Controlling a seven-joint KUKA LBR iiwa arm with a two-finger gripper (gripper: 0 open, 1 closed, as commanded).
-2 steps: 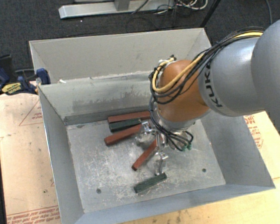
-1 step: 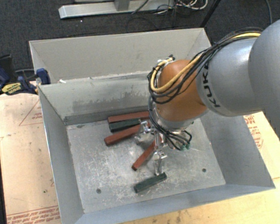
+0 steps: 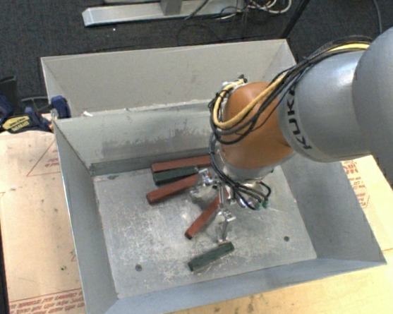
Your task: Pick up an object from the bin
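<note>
My gripper (image 3: 216, 201) is low over the middle of the bin floor, below the orange wrist cover. Its two metal fingers stand apart, one toward the back and one toward the front. A short red-brown bar (image 3: 199, 223) lies slanted on the floor with its upper end between the fingers; they do not look closed on it. A longer red-brown bar (image 3: 171, 190) lies just behind and to the left, its right end beside the rear finger. A dark green bar (image 3: 211, 256) lies on the floor in front of the gripper.
Against the back wall, a dark green bar (image 3: 177, 164) lies next to another red-brown bar. The arm and its cables cover the right middle of the bin. The left floor holds only scuff marks.
</note>
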